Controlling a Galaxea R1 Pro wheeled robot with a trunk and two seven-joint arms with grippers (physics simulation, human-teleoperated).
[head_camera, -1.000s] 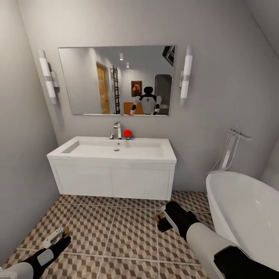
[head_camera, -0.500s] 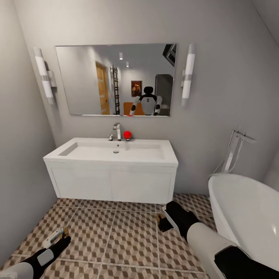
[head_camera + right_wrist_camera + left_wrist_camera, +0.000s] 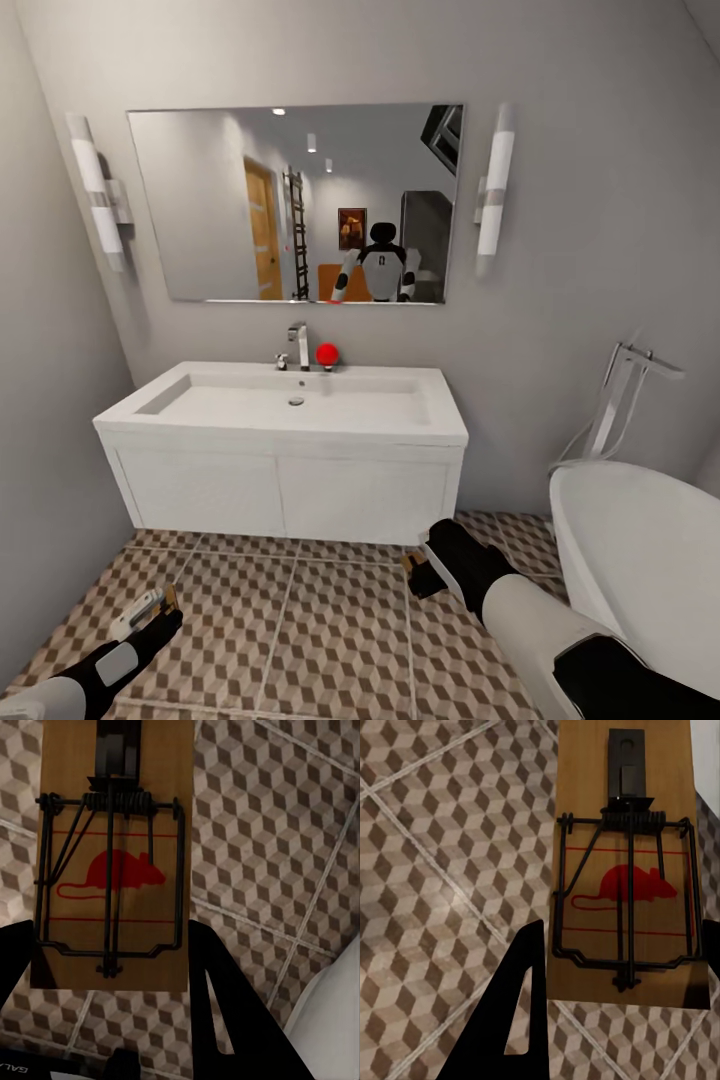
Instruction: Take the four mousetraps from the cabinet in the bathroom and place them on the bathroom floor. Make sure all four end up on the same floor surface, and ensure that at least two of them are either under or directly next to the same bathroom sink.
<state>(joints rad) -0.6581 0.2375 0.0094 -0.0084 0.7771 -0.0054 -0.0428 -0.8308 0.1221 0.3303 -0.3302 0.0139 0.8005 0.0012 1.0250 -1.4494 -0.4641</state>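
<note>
A mousetrap (image 3: 622, 870), a flat brown board with black wire and a red mouse print, sits between the black fingers (image 3: 514, 1020) of my left gripper (image 3: 622, 937), which is shut on it. My right gripper (image 3: 109, 937) is shut on a second mousetrap (image 3: 112, 855). In the head view the left gripper (image 3: 150, 612) hangs low at the left and the right gripper (image 3: 420, 575) low at centre right, both over the bathroom floor (image 3: 300, 620). The white bathroom sink (image 3: 290, 405) on its wall-hung vanity stands straight ahead. The cabinet is in view.
A white bathtub (image 3: 640, 550) with a chrome floor tap (image 3: 620, 395) stands at the right, close to my right arm. A grey wall (image 3: 50, 450) closes the left side. A mirror (image 3: 295, 205) hangs above the sink, and a red ball (image 3: 326, 353) lies by the tap.
The whole view has shifted: the sink and mirror loom larger, so the camera has moved closer. Both grippers keep their places in the picture, still shut on their mousetraps.
</note>
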